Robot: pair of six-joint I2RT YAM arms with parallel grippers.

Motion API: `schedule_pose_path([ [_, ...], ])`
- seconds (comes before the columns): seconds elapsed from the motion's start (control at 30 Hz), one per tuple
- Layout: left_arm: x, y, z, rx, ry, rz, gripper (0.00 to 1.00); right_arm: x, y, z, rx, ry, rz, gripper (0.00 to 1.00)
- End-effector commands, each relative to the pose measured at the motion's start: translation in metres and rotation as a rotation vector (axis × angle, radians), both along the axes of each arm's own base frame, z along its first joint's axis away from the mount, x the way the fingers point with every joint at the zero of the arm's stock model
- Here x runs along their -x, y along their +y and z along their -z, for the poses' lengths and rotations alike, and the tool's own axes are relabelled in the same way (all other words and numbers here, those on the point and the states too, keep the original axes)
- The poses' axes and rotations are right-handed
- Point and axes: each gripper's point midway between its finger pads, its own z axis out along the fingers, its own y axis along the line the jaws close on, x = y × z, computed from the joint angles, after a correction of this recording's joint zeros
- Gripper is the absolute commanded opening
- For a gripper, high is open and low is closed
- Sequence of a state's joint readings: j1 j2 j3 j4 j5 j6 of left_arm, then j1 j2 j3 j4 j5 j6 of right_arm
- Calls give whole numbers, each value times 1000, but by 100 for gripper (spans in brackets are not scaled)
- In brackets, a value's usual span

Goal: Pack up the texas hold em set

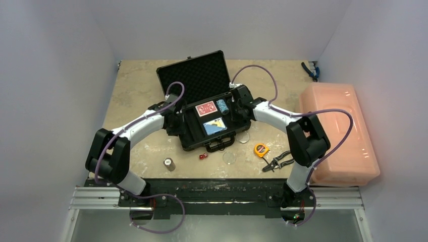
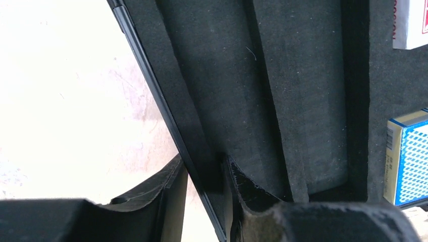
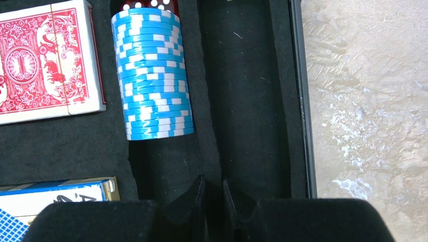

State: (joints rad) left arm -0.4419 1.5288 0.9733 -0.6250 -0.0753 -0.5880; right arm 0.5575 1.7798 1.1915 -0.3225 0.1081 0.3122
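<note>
While open, briefcase (image 1: 194, 75): red deck (image 3: 45, 60), chips (image 3: 154, 75).

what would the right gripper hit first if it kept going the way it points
Probably the right gripper meets the foam divider straight ahead; the blue chip stack lies just left of that line. Depth is unclear.

Matt black foam lining (image 3: 65, 146), glossy blue plastic chip stack (image 3: 154, 75), smooth printed paper red deck (image 3: 45, 60), mottled matt tabletop (image 3: 368, 101)
</note>
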Motion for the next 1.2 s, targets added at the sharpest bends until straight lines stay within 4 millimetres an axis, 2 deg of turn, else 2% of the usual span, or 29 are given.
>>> schedule_pose_path([
  [0.0, -36, -13, -22, 54, -98, 13, 20, -16, 25, -18, -68, -33, -29, 13],
  [0.13, -48, -5, -23, 40, -103, -19, 19, -27, 34, -18, -73, -37, -43, 13],
  [0.57, -96, 13, -22, -1, -115, -97, 19, -55, 63, 0, -122, -19, -63, 13],
  [0.63, -101, 17, -24, -9, -115, -105, 23, -59, 66, -1, -125, -22, -62, 15],
  [0.73, -104, 20, -31, -19, -119, -108, 31, -61, 68, -2, -124, -23, -64, 26],
  [0.9, -100, 23, -43, -15, -149, -116, 58, -61, 67, -9, -128, -33, -65, 44],
  [0.97, -99, 24, -46, -16, -158, -112, 65, -61, 67, -11, -129, -37, -68, 49],
  [1.17, -96, 26, -63, -16, -184, -104, 75, -60, 65, -24, -136, -57, -65, 66],
])
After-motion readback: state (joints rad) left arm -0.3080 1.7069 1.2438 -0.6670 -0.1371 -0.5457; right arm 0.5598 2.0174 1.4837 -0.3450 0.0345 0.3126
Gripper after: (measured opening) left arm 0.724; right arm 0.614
